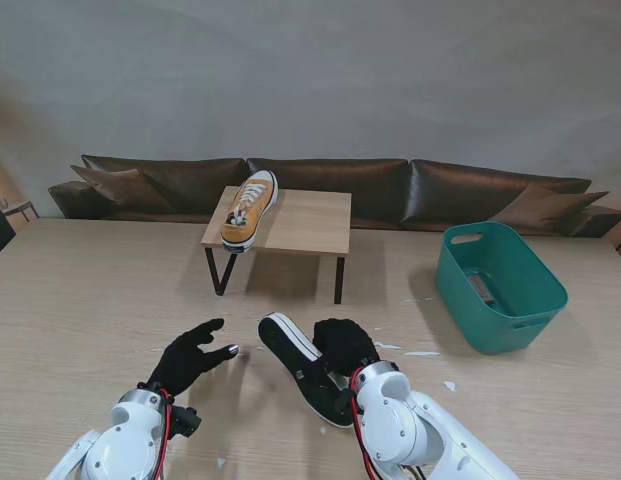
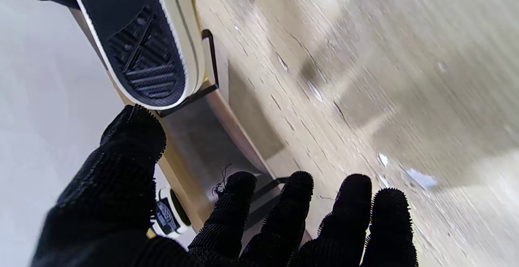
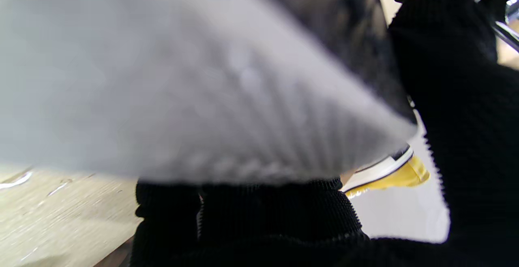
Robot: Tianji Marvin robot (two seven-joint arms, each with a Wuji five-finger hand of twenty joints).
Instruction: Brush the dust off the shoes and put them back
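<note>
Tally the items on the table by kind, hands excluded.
Shoes: 2, one on the stand, one held sole-up in the right hand
Small wooden stand: 1
Green bin: 1
Total: 4

Two yellow sneakers, white rubber rims, white laces. One shoe [image 1: 249, 208] upright on small wooden stand [image 1: 300, 222], toe toward me, overhanging stand's near-left edge. Second shoe [image 1: 302, 366] tipped, black sole [image 2: 138, 48] facing up and left, clasped by right hand [image 1: 342, 345] above surface near me.
</note>
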